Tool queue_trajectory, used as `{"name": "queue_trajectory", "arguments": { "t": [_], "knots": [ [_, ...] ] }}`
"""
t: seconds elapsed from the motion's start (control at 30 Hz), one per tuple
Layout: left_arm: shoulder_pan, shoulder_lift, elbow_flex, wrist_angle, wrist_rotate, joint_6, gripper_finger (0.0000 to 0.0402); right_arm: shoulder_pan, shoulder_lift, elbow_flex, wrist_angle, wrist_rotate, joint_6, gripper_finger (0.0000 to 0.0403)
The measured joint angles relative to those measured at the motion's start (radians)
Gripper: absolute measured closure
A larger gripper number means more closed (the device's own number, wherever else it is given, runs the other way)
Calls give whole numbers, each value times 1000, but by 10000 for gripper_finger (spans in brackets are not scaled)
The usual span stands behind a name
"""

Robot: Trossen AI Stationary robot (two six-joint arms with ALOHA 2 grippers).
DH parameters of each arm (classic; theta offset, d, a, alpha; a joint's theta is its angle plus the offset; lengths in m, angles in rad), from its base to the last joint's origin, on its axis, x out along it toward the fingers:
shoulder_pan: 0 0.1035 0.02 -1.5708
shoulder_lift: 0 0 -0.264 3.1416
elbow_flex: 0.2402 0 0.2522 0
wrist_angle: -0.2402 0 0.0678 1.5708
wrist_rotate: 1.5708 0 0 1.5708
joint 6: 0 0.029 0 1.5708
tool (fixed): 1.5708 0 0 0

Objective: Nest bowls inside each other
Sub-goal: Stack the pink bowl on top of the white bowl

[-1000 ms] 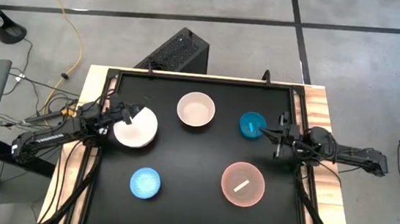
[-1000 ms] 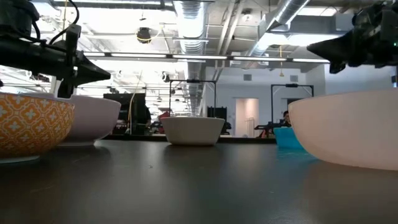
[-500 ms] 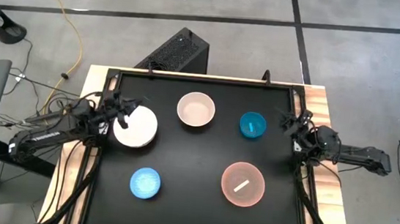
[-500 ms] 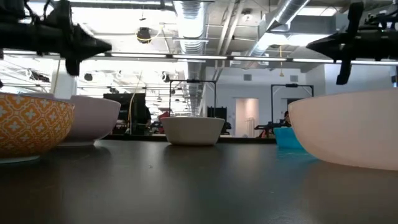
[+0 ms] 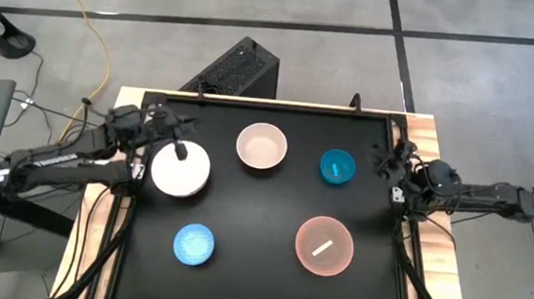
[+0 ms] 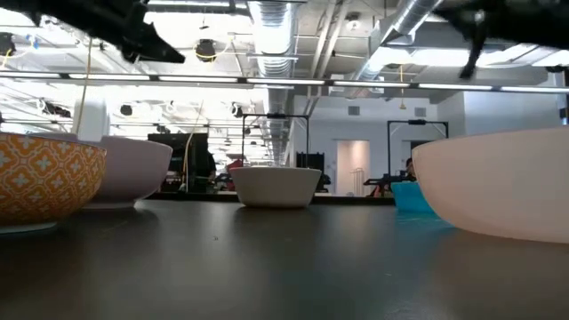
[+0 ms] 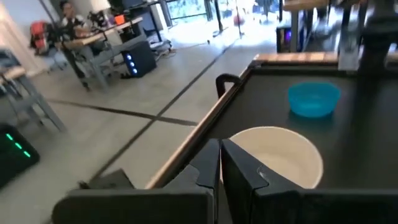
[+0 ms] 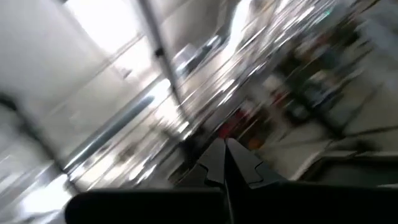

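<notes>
Five bowls stand apart on their bases on the black table top [image 5: 261,208]: white [image 5: 184,173], cream-pink [image 5: 261,146], teal-blue [image 5: 337,167], salmon pink [image 5: 325,244] and light blue [image 5: 194,244]. My left gripper [image 5: 180,148] is shut and hangs above the white bowl's far rim. In its wrist view its fingers [image 7: 219,158] point toward the cream-pink bowl [image 7: 280,155] and the teal-blue bowl [image 7: 313,99]. My right gripper [image 5: 384,161] is shut and raised near the table's right edge, beside the teal-blue bowl. Its wrist view shows a blurred view of the ceiling and the room.
A raised black rim [image 5: 271,106] frames the table, with wooden strips [image 5: 426,135] outside it. A white strip [image 5: 324,246] lies inside the salmon pink bowl. In the low view the light blue bowl shows an orange patterned outside [image 6: 44,182]. Open black surface lies between the bowls.
Both grippers have risen well above the bowls and rolled about their own axes, staying shut. The right one has drawn back from the teal-blue bowl toward the table's right edge and tipped upward. No bowl has moved.
</notes>
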Motion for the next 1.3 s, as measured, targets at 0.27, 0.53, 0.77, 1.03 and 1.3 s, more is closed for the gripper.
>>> {"name": "queue_trajectory", "arguments": {
  "t": [0.27,0.53,0.77,1.03,1.3],
  "knots": [
    [1,75,94,-65,-106,33,383,190,279,357,-556,-119,23,385],
    [0,72,94,-110,-83,-16,282,321,607,724,-1350,-153,230,385],
    [0,72,94,-155,-80,-91,205,295,782,802,-1678,-254,289,330],
    [0,72,95,-201,-80,-133,182,281,917,776,-1686,-273,215,207],
    [0,72,95,-334,-78,-183,181,281,1034,776,-1686,-259,96,167]
  ]
}}
